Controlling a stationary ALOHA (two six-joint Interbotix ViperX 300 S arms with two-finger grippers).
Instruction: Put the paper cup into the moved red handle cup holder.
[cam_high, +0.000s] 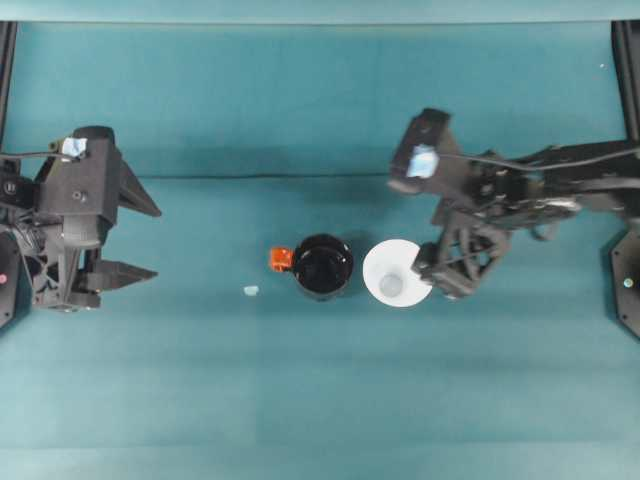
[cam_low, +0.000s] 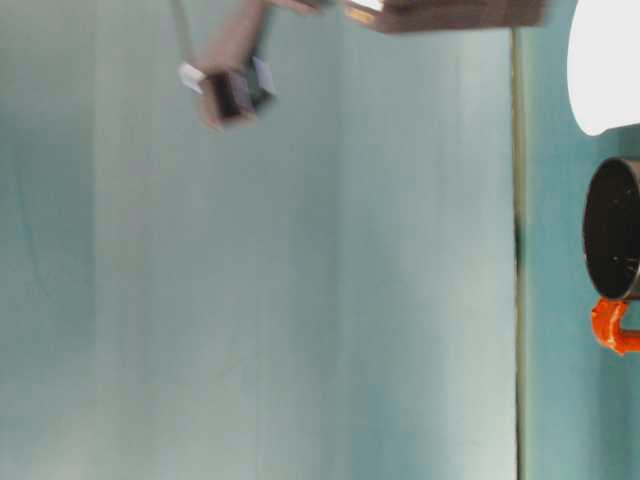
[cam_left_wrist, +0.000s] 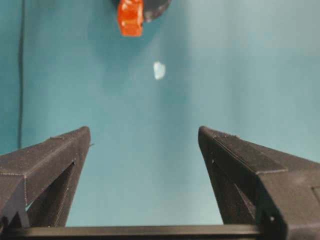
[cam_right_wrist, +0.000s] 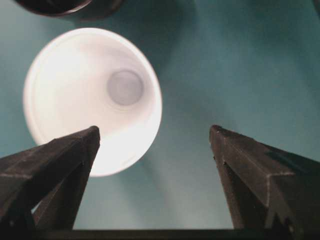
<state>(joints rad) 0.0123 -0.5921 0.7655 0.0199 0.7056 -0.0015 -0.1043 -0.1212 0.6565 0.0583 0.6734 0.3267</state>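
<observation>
The paper cup (cam_high: 397, 273) stands upright on the teal surface (cam_high: 320, 400), right of centre in the overhead frame, mouth up; the red handle cup holder (cam_high: 322, 266) sits just beside it to the left, the two rims close but seemingly not touching, its orange tab (cam_high: 281, 259) pointing away from the cup; a small pale scrap (cam_high: 251, 291) lies further left.

The right hand (cam_high: 432, 277) is at the cup's right edge, fingers spread wide and holding nothing; in the right wrist view the cup (cam_right_wrist: 92, 97) fills the upper left, with one finger (cam_right_wrist: 55, 165) overlapping its rim and the other (cam_right_wrist: 260, 175) well off to the right over bare surface, so the cup is not centred between them; the left hand (cam_high: 145, 240) waits at the far left of the overhead frame, wide open and empty, with the holder's tab (cam_left_wrist: 130, 17) at the top of its wrist view.

The step in hand looks like the approach for a grasp; to do it well, the right hand should shift until the cup sits midway between the fingers, then close gently on the wall below the rim, since thin paper will likely crumple or ovalise under a hard squeeze; a bump would probably tip so light a cup or push it into the holder; after that, lift straight up, carry left, and lower bottom-first and plumb over the holder's mouth.
</observation>
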